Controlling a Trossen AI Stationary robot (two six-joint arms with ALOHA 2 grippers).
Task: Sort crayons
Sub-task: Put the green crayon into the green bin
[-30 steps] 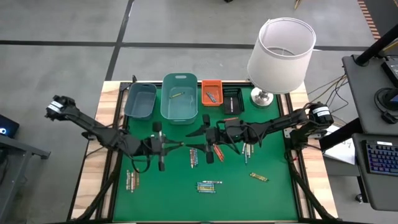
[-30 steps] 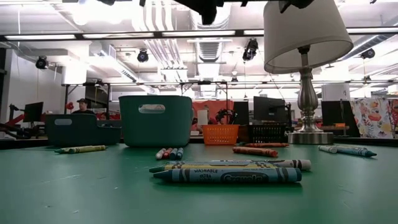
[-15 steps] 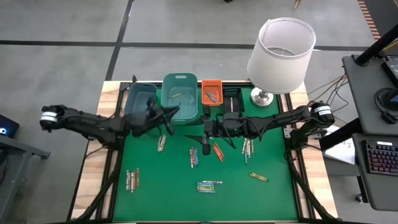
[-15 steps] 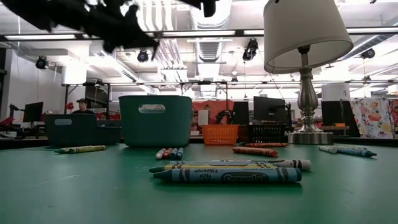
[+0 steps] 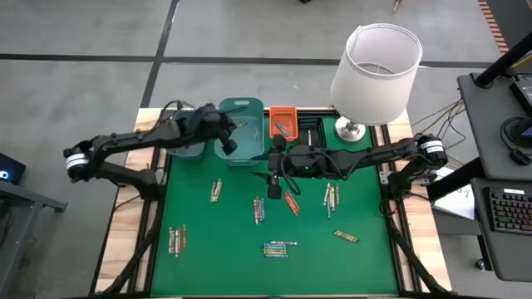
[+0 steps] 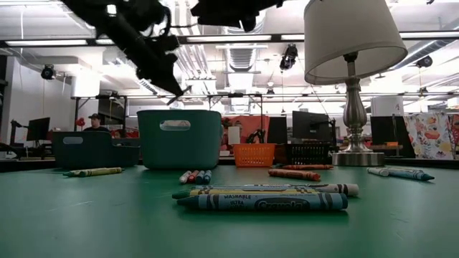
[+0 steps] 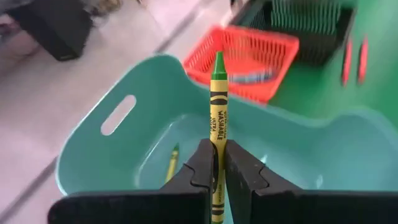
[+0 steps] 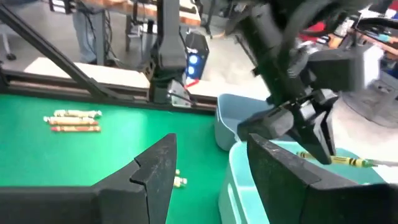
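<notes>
Left claw (image 5: 226, 143) hung over the large teal bin (image 5: 241, 108) at the back of the green bench (image 5: 366, 266), its fingers (image 7: 200, 168) pinching a green crayon (image 7: 216, 118); in the left wrist view the crayon stood out past the fingertips with its tip toward the orange bin (image 7: 261, 46). A second yellow-green crayon (image 7: 170, 163) lay on the floor of the large teal bin. Right claw (image 5: 272, 169) sat just in front of the large teal bin and the orange bin, above the bench, fingers (image 8: 155, 168) part open and holding nothing; its wrist view looked toward the left claw and the crayon in it. A smaller blue-grey bin (image 5: 184, 149) stood beside the large teal one on the left arm's side, and a black bin (image 5: 311, 133) stood beside the orange one, with a lamp (image 5: 376, 66) at the back corner on the right arm's side. The remaining crayons lay loose on the bench in small groups: one (image 5: 215, 190) near the left-centre, one (image 5: 258, 209) at mid-bench, an orange-red one (image 5: 292, 203) beside it, a cluster (image 5: 330, 196) further right, a stack (image 5: 280, 248) near the front, one group (image 5: 174, 240) at the front left and one crayon (image 5: 346, 237) at the front right. In the low view a person (image 6: 94, 123) showed far back in the room, behind the bins.
</notes>
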